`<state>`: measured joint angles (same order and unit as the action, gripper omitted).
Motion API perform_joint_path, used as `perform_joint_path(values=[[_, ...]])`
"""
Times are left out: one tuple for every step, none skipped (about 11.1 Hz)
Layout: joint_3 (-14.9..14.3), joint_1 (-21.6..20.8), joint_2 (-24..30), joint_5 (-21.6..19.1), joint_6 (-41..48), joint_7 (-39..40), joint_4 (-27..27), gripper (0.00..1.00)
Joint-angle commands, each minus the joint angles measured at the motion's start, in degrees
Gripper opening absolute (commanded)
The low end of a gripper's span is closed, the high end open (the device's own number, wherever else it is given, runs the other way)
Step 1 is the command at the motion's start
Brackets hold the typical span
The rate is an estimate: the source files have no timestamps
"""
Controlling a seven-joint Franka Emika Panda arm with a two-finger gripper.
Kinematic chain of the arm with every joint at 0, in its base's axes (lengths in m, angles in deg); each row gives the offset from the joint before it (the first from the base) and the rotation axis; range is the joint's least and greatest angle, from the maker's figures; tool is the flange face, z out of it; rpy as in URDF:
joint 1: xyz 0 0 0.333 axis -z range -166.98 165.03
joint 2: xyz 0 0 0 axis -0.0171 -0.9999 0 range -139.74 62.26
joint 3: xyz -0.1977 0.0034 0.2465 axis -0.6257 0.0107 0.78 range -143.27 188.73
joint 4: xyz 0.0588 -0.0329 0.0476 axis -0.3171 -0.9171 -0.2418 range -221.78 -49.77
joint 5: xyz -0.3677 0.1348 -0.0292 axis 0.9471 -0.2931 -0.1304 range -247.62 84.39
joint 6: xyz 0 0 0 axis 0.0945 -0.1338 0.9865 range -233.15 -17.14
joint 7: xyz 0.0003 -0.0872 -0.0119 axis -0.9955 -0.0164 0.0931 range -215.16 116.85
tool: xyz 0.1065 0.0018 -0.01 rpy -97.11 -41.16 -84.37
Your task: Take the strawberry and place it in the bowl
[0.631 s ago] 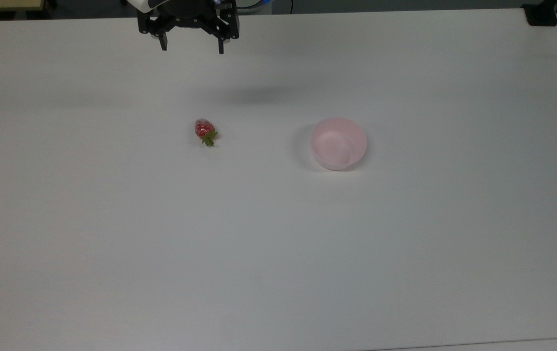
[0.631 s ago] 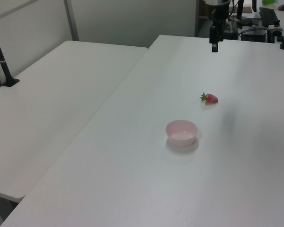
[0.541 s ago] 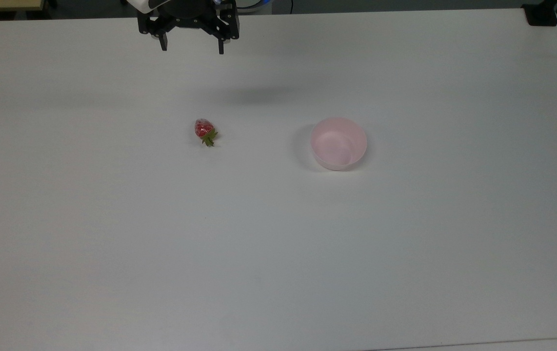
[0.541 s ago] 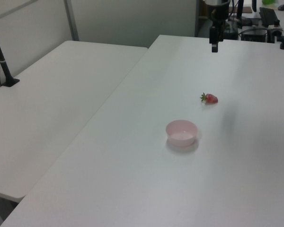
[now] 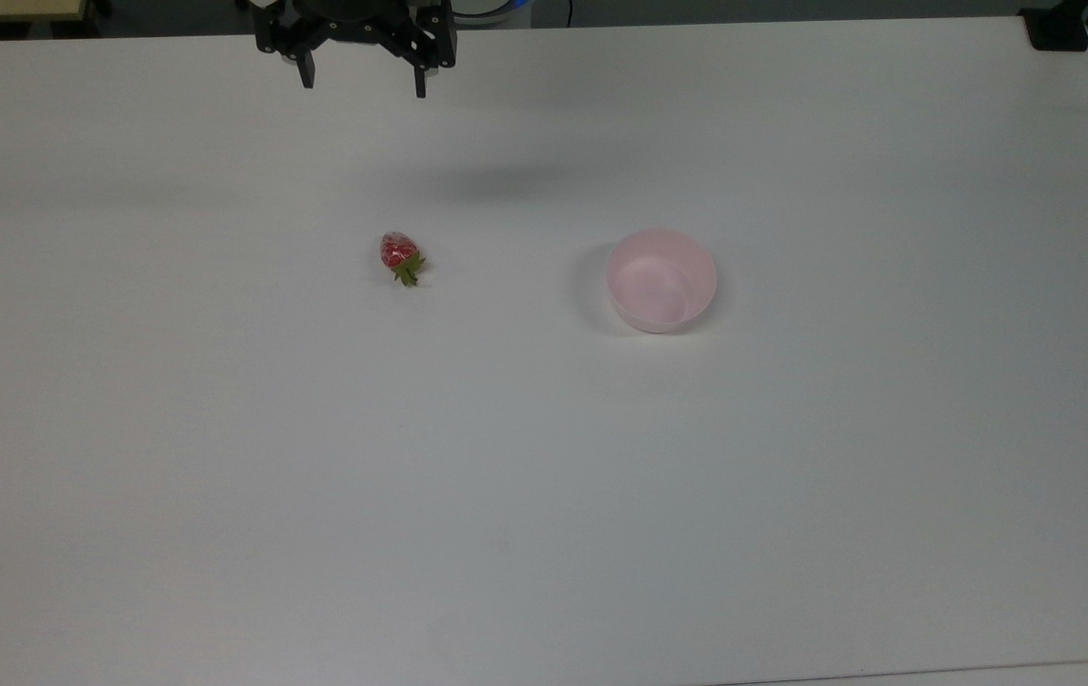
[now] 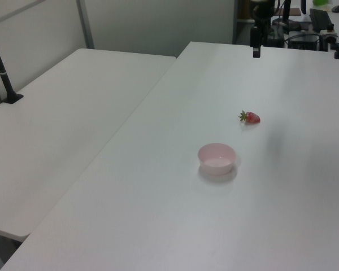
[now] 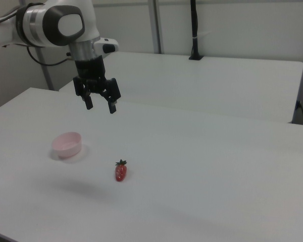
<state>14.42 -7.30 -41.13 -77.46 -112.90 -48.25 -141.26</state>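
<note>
Top view shows us a broad white table [image 5: 544, 476] with the strawberry [image 5: 400, 256] lying on it, well apart from the pale pink bowl [image 5: 662, 280] to the top view's right. We see the gripper [image 5: 360, 86] hanging above the table's far edge, beyond the strawberry, its fingers [image 7: 89, 103] spread and holding nothing. Beside this table in the left view stands a second white table [image 6: 62, 118], with pale partition walls [image 6: 158, 22] behind.

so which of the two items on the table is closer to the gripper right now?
The strawberry. In the top view it lies almost straight below the open gripper, while the pink bowl sits well off to the top view's right. Both rest on the table, apart from each other.
</note>
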Motion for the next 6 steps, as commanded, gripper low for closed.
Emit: perform_joint_path(values=[[0.1, 0.2, 0.5, -0.8, 1.8, -0.4, 0.6, 1.0], [0.1, 0.3, 0.1, -0.8, 1.6, -0.1, 1.4, 1.0], [0.1, 0.3, 0.0, -0.6, 1.3, 0.1, 1.7, 1.0], [0.1, 0.3, 0.1, -0.5, 1.3, 0.3, 1.7, 1.0], [0.1, 0.3, 0.2, -0.4, 1.3, 0.3, 1.7, 1.0], [0.1, 0.3, 0.1, -0.4, 1.2, 0.3, 1.7, 1.0]])
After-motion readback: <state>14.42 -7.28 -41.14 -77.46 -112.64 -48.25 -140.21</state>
